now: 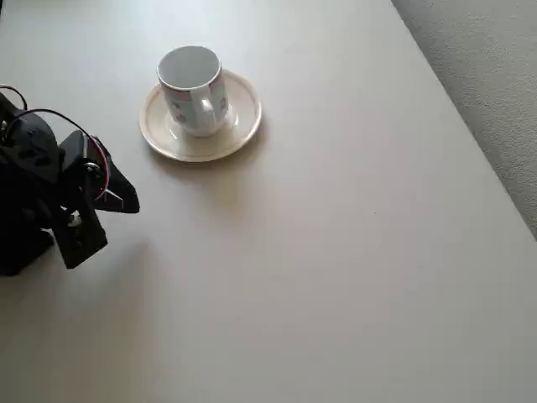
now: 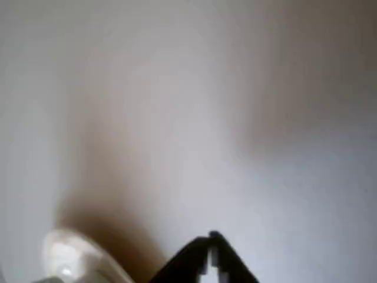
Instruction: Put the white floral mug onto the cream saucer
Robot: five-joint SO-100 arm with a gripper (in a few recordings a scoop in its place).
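the mug (image 1: 192, 89) stood upright on the saucer (image 1: 239, 126), set toward the saucer's upper-left in the overhead view rather than dead centre, its handle facing the lower side of the picture. the saucer lay flat on the tabletop (image 1: 336, 269). the gripper (image 1: 126, 200) sat well apart from both, down and to the left of them, with nothing between its jaws; in the wrist view (image 2: 211, 253) the two dark tips met at a thin seam, so the jaws looked closed and empty. a pale curved shape at that view's lower left may have been the saucer's rim, too blurred to be sure.

the placing looked done, so the risk lay in the arm itself. any swing back across the tabletop could clip the saucer's rim and slide it, or catch the handle and tip the mug. being off-centre, the mug probably had less margin on the upper-left side if the saucer got nudged.
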